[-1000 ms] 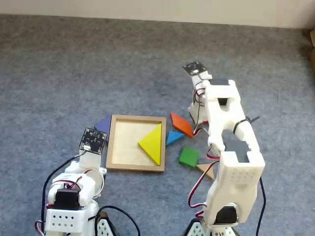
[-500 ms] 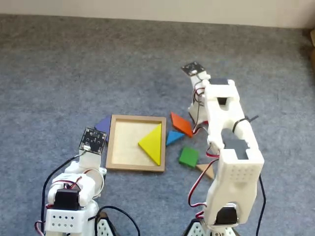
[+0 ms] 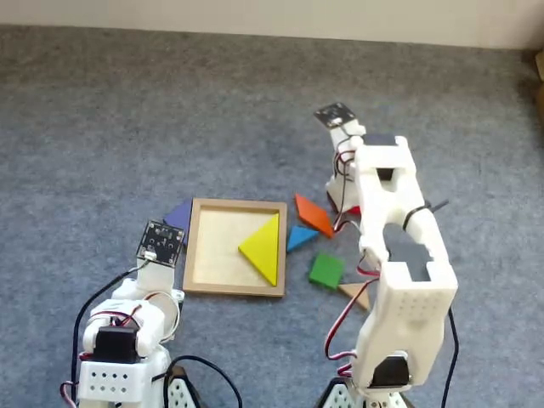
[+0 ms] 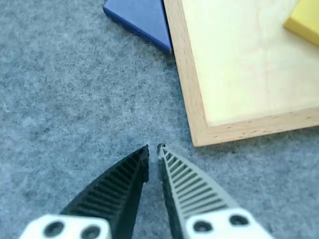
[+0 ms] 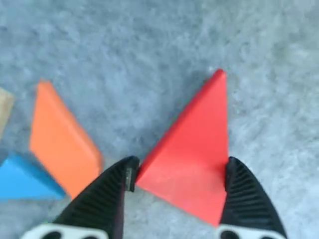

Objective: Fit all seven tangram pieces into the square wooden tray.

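Right gripper (image 5: 180, 168): jaws apart, straddling red triangle (image 5: 194, 144).
Left gripper (image 4: 153, 148): jaws together, near wooden tray (image 4: 185, 84) corner.
Tray contents: one yellow triangle (image 3: 263, 245).

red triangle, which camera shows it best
The right wrist view: the red triangle lies nearly whole on the carpet between the right claw's spread fingers. In the high view just a red sliver peeks from under the right arm. The left wrist view faces the tray corner and a dark blue piece.
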Available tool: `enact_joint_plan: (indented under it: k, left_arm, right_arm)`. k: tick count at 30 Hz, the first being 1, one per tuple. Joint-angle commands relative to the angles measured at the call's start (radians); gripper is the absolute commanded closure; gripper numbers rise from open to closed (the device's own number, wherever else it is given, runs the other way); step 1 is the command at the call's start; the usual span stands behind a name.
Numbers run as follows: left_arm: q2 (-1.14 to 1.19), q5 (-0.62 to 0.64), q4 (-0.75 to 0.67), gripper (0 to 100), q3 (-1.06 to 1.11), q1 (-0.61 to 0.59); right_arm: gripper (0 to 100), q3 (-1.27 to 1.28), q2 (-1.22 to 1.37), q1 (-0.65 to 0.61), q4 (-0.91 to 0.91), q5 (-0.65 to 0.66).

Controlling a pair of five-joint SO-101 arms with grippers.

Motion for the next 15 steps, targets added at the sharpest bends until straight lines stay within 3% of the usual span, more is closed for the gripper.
enact_joint_plan:
  k: [1,9,15]
  left_arm:
    - [-0.041,0.000,0.000,95,0.021,-0.010]
    - [-0.041,0.000,0.000,95,0.021,-0.010]
    - [-0.041,0.000,0.000,95,0.021,-0.010]
  right_arm:
    - [84.4,0.021,-0.136,-0.010,0.001,0.015]
    - [84.4,0.131,-0.262,-0.087,0.004,0.049]
    - [82.8,0.142,-0.268,-0.070,-0.030,0.037]
